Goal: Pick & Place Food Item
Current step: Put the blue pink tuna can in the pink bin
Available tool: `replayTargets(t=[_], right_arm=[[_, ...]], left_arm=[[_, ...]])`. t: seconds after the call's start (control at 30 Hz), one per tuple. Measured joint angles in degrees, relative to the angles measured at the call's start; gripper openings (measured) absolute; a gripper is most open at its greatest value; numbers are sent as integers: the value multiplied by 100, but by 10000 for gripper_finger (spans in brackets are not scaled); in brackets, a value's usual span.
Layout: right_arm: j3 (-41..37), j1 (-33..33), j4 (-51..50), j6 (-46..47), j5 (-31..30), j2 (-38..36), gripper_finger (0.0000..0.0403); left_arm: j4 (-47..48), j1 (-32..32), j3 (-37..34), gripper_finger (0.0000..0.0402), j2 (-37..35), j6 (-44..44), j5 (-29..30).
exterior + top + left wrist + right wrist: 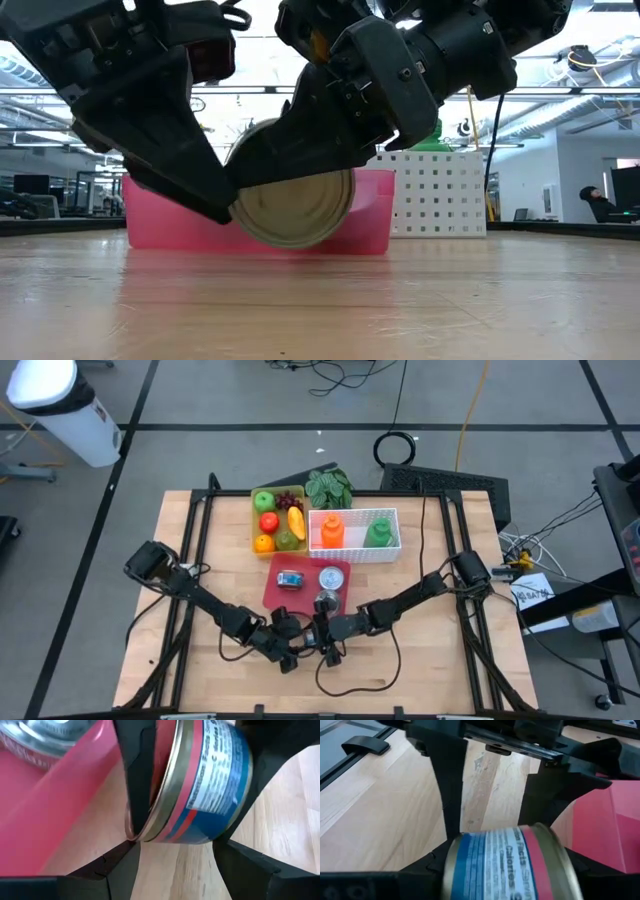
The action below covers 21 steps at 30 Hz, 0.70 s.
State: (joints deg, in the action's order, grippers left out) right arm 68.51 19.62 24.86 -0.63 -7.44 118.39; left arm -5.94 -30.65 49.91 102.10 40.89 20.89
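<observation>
Midway: both the left pincer [290, 653] and right pincer [328, 645] clamp one tin can [292, 208] just beside the pink tray [372, 215]; placement remains

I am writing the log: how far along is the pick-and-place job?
Done: three cans sit in the pink tray. In hand: a fourth can is between left gripper and right gripper, at the tray's front. Left, probably: setting it inside.
</observation>
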Motion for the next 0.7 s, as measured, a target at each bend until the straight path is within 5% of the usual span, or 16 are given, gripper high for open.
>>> replayTargets(t=[0.7], right_arm=[[-22,88,-162,28,61,-147,164]], left_arm=[[64,-226,15,260,-311,564,-103]])
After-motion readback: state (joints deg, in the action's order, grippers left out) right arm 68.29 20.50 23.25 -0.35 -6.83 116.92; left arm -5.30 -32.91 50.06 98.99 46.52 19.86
